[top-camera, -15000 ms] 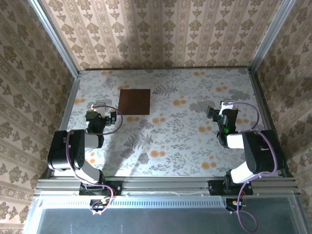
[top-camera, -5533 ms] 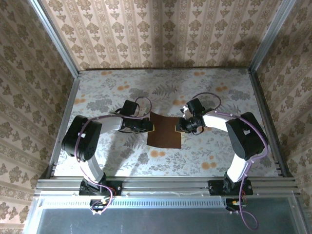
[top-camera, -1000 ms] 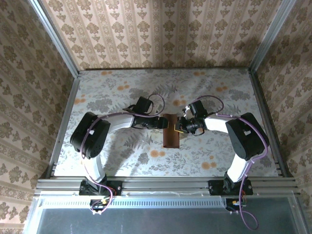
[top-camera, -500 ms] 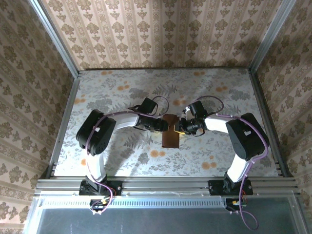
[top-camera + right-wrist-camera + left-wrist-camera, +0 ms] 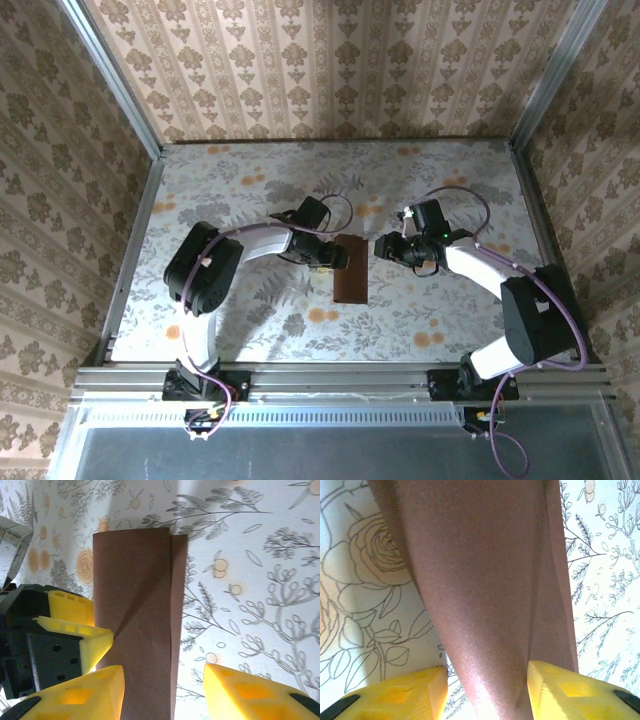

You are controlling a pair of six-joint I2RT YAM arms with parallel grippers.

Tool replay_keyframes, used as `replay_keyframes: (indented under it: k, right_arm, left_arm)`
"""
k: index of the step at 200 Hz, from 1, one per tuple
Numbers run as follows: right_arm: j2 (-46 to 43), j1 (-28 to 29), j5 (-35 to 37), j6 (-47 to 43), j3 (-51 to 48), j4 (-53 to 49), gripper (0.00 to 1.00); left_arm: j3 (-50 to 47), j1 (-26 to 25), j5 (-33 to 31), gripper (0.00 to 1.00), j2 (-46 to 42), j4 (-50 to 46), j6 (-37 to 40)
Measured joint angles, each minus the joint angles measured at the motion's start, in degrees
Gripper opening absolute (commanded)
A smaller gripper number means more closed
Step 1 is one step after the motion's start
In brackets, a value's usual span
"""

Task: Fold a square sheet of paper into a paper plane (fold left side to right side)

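The square sheet of paper point(image 5: 351, 283) lies folded into a narrow dark reddish-brown strip at the table's middle. In the right wrist view the paper point(image 5: 135, 580) has its top layer ending short of the right edge, so a thin strip of the lower layer shows. My left gripper point(image 5: 337, 258) sits at the strip's left fold near its far end. Its yellow fingers stand apart astride the bulging paper point(image 5: 485, 570), the right one touching it. My right gripper point(image 5: 383, 247) hovers open just right of the strip, its fingers point(image 5: 75, 692) half open, clear of the paper's right edge.
The table point(image 5: 450, 310) wears a cloth printed with grey ferns and orange blotches. Wallpapered walls point(image 5: 330, 70) close in the back and both sides. A metal rail point(image 5: 340, 378) runs along the near edge by the arm bases.
My right gripper has opened, let go of the paper and drawn back to the right. The left gripper has narrowed and slid a little right onto the fold. The paper lies flatter.
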Motion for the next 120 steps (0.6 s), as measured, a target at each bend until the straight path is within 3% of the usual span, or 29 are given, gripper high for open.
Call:
replay_keyframes:
  k: [120]
  right_arm:
    - [-0.63,-0.59,0.81,-0.31,-0.96,-1.01,0.48]
  left_arm:
    - [6.51,-1.11,-2.38,0.52,3.26,-8.52,3.08]
